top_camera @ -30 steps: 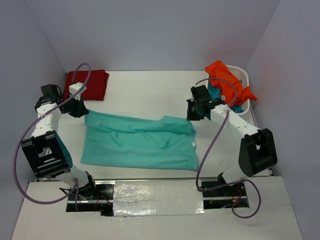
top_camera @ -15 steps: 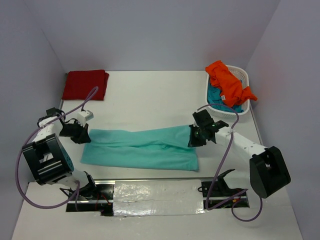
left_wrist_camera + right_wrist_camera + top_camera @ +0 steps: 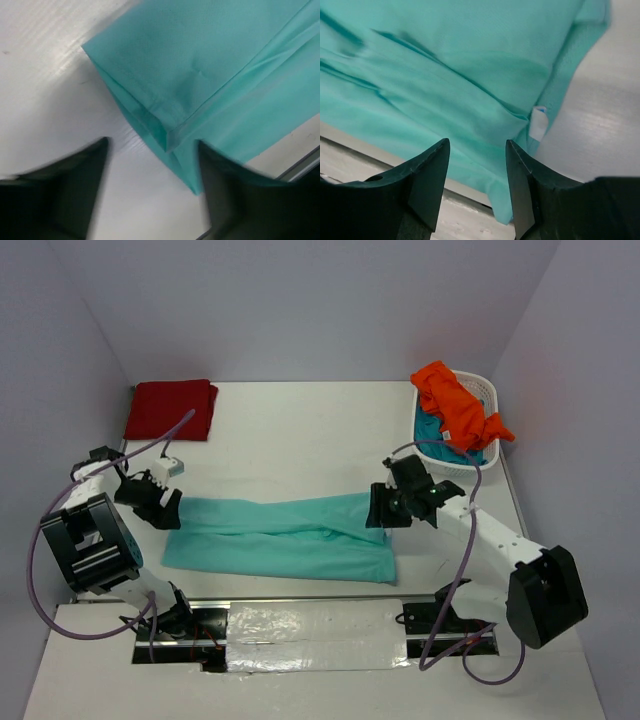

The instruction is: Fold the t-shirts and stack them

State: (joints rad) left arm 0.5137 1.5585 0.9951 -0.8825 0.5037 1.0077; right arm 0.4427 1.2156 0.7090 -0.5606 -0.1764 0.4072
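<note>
The light mint-aqua t-shirt lies folded lengthwise into a long band near the table's front edge. My left gripper hovers at its left end, jaws open, the folded corner lying loose just beyond the fingers. My right gripper stands open over the right end, the cloth and its white tag below it, not pinched. The dark red t-shirt lies folded at the back left. The orange t-shirt is heaped over the teal-blue one in the basket.
The white mesh basket stands at the back right by the wall. A silver taped strip runs along the near edge between the arm bases. Purple cables loop from both arms. Grey walls close in the table on three sides.
Both grippers carried the shirt's far edge toward the front, folding it over the near half. Both jaws, shut on the cloth before, have opened and let go.
</note>
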